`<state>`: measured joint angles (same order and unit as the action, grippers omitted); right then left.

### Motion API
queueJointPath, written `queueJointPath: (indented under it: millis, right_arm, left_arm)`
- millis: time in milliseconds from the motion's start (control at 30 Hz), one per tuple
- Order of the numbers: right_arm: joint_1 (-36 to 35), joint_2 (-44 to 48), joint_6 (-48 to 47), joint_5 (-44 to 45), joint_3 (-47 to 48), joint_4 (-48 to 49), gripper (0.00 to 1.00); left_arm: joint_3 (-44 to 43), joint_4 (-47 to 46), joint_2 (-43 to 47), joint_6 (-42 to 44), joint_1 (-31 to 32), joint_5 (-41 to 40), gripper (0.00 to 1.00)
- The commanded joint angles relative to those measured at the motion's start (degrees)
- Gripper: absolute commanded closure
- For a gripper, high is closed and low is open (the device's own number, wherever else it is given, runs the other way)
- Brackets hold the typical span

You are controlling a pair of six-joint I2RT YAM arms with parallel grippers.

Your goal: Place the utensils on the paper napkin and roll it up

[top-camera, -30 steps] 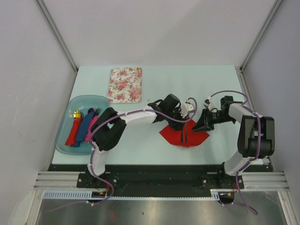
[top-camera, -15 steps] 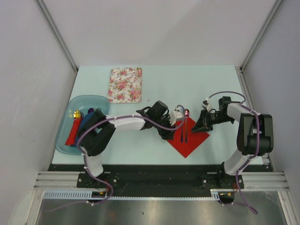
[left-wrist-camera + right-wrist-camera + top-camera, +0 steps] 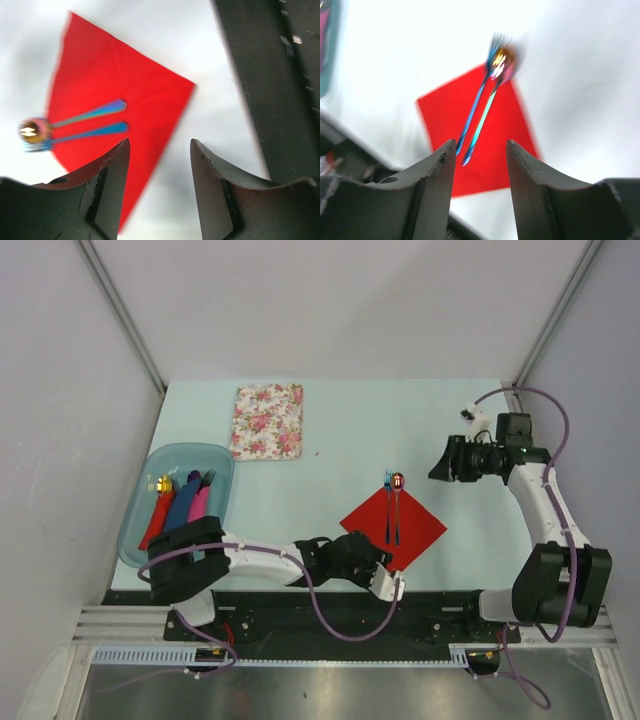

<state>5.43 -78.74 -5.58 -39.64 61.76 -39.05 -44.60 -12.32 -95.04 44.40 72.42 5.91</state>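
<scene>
The blue fork (image 3: 387, 512) and spoon (image 3: 397, 508) lie side by side on the red napkin (image 3: 420, 527), heads past its far corner; the left gripper (image 3: 160, 145) hangs by the napkin's near corner, jaws apart, empty; the right gripper (image 3: 479, 145) hovers well off right, likewise parted and empty.

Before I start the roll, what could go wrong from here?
1. The fork and spoon heads overhang the red napkin's far corner, so a roll could leave them loose enough to slide out.
2. The left claw is open and empty by the napkin's near corner at the table's edge; pinching thin paper there might drag the napkin and shift both utensils.
</scene>
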Motion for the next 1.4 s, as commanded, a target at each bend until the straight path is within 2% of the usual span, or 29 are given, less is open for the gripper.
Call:
queueJointPath:
  millis: [0, 100, 167, 200, 367, 500, 600, 933, 1267, 1333, 1367]
  right_arm:
    - [1.5, 3.3, -0.8, 12.7, 3.8, 10.4, 0.51]
    - [2.0, 2.5, 1.4, 17.6, 4.7, 14.8, 0.58]
    - [2.7, 0.6, -0.3, 17.9, 6.4, 14.1, 0.53]
    - [3.3, -0.6, -1.7, 13.9, 9.2, 10.5, 0.46]
    - [7.4, -6.6, -5.6, -4.4, 13.5, -0.4, 0.39]
    - [8.0, -7.0, -5.2, -12.5, 10.0, -6.9, 0.35]
    - [7.8, -5.8, -3.7, -16.1, 5.0, -8.3, 0.35]
    - [8.3, -4.1, 0.1, -19.9, -6.8, -9.8, 0.36]
    - [8.5, -2.4, 1.8, -18.7, -10.1, -7.6, 0.39]
    - [8.4, -2.0, 1.9, -18.7, -10.4, -7.4, 0.40]
    - [8.5, -1.9, 2.0, -18.7, -10.4, -7.4, 0.40]
  left_arm:
    - [0.1, -10.5, -1.8, 9.3, 1.8, -2.4, 0.44]
    - [0.2, -12.1, -3.5, 10.9, 3.2, -2.2, 0.46]
    - [0.6, -12.9, -4.4, 11.9, 4.3, -2.0, 0.47]
    - [0.7, -13.1, -4.6, 12.3, 4.7, -1.8, 0.48]
    - [2.2, -12.7, -4.6, 13.3, 6.1, -0.3, 0.51]
    - [1.6, -11.8, -5.8, 13.0, 6.9, -0.2, 0.53]
    - [0.3, -11.6, -7.6, 12.0, 6.9, -1.2, 0.57]
    - [-1.8, -11.6, -8.3, 7.6, 5.7, -1.6, 0.73]
    - [-5.5, -9.7, -8.5, 3.8, 2.3, -0.8, 0.90]
    - [-5.4, -9.4, -8.1, 3.8, 1.9, 0.0, 0.91]
    - [-5.1, -9.3, -7.7, 4.0, 1.8, 0.5, 0.88]
